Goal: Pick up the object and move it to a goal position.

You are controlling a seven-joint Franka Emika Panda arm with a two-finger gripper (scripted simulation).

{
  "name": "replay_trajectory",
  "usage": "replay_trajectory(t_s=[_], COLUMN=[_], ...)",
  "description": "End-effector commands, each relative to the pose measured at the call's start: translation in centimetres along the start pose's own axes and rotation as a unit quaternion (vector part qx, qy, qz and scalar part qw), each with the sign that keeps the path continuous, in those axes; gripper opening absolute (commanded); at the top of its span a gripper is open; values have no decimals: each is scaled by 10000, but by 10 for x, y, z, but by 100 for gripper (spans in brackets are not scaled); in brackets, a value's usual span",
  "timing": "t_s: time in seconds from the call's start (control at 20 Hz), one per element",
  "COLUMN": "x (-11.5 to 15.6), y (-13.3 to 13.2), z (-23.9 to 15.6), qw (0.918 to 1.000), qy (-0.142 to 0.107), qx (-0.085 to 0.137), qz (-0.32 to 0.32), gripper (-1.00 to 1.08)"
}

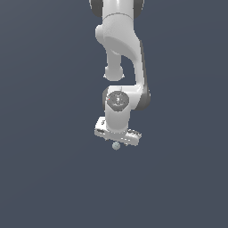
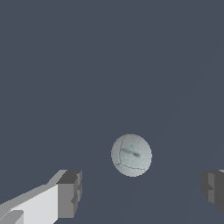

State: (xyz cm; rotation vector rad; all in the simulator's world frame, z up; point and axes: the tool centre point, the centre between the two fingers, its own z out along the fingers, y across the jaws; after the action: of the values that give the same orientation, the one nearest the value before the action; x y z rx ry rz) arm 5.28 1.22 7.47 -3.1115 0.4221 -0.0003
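Note:
The object is a tiny pale grey-green ball [image 1: 116, 145]. In the exterior view it shows just under the white gripper [image 1: 117, 141], on the dark grey surface. In the wrist view the ball [image 2: 131, 155] lies ahead of the gap between the two fingers, nearer the middle than either pad. The gripper [image 2: 142, 192] is open, with one grey pad [image 2: 70, 194] and the other pad [image 2: 213, 189] far apart, neither touching the ball. The fingertips are mostly hidden by the hand in the exterior view.
The white arm [image 1: 119, 53] comes down from the top of the exterior view. The dark grey floor [image 1: 44, 169] spreads plain on all sides, with nothing else on it in view.

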Motion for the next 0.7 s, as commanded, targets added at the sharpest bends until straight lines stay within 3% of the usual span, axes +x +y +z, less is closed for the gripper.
replay_trajectory(t_s=[0.0, 0.3, 0.65], x=[1, 0, 0], y=[0, 0, 1], z=[3, 9, 42], qw=[10000, 10000, 10000], qy=[1, -4, -1], qx=[-7, -6, -8], qz=[45, 30, 45], gripper=[100, 100, 100])
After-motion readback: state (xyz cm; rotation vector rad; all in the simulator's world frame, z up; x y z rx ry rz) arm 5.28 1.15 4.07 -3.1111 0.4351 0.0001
